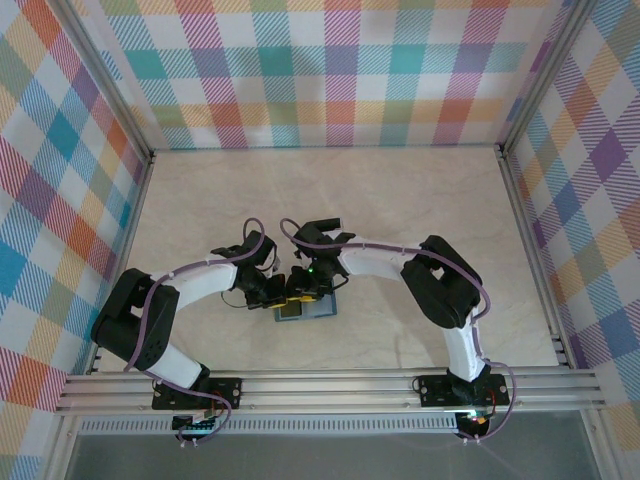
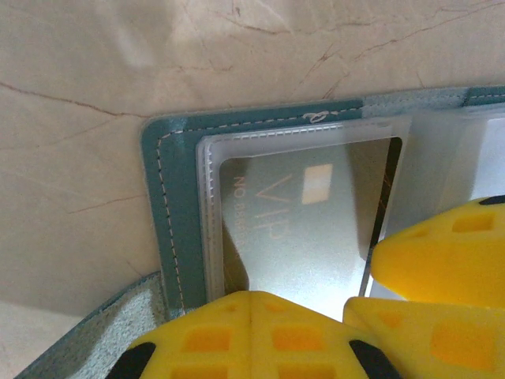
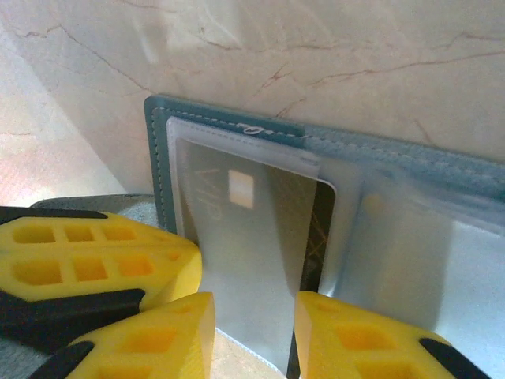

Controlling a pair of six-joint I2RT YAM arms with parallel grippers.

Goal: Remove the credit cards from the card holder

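So the teal leather card holder (image 1: 322,309) lay open, long side left-right, near-centre on the beige marble table (image 1: 400,200) inside plaid walls (image 1: 330,70), left pincer (image 2: 251,332) fully closed, right pincer (image 3: 254,339) narrowly apart over its silvery card (image 2: 308,229).

Both our arms (image 1: 200,280) curved inward, elbows out, wrists close together.
Our left hand (image 2: 251,304) had its yellow fingers (image 2: 197,343) pressed together; our right hand (image 3: 254,316), just beside it, pointed down with its fingers (image 3: 355,339) standing apart.

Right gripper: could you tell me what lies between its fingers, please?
A credit card in the card holder's clear sleeve lies between the right gripper's fingers, in the right wrist view.
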